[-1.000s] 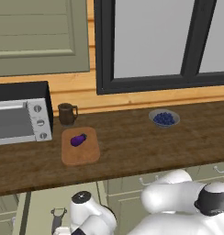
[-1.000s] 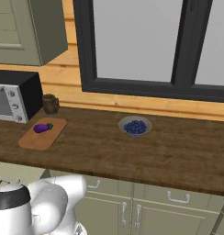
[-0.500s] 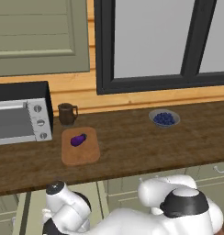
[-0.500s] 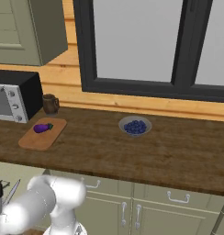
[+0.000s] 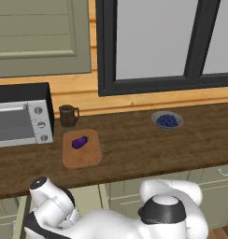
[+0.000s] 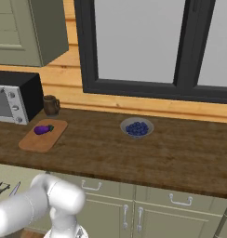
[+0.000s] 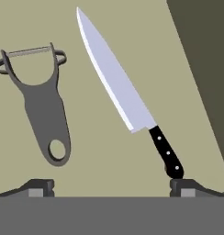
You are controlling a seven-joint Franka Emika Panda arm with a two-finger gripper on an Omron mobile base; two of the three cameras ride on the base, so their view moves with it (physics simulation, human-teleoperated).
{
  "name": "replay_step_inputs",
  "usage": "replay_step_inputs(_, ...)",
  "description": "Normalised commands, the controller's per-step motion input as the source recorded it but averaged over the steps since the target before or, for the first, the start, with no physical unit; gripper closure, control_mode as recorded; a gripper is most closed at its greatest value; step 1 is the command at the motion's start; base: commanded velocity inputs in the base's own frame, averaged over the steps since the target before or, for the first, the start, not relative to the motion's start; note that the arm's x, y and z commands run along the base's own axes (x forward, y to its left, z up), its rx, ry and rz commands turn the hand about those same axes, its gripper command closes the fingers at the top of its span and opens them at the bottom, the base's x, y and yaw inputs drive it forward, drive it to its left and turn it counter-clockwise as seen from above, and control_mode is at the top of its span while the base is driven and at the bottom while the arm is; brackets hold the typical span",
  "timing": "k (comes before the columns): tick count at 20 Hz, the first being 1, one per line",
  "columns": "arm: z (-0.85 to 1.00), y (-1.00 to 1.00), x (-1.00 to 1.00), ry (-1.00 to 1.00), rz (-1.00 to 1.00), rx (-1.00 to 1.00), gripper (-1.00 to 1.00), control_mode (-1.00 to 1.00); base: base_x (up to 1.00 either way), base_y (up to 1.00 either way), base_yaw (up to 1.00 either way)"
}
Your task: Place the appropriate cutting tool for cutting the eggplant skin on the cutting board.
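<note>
moved: since the earlier frames the arm has swung lower and further left, down below the surface edge
tool: fingers spread wide apart, holding nothing, hovering over a pale olive floor with the peeler and knife
peeler: lying flat, forked head away from the tool, handle loop near the left finger
knife: beside the peeler, apart from it, black handle end close to the right finger
board: on the wooden surface, eggplant on it
mug: just behind the board
berry bowl: well to the right
</note>
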Motion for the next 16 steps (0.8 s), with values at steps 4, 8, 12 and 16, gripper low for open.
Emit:
replay_step_inputs(4,-0.44,0.0,0.04,0.0,0.09,0.01,-1.0,-1.0,0.0,0.0,0.0)
replay_step_inputs(8,-0.41,0.07,0.16,0.0,0.05,0.01,-1.0,-1.0,0.0,0.0,0.0)
replay_step_inputs(12,-0.3,0.12,0.34,0.0,0.0,0.03,-1.0,-1.0,0.0,0.0,0.0)
replay_step_inputs(16,-0.33,0.15,0.34,0.0,0.0,0.04,-1.0,-1.0,0.0,0.0,0.0)
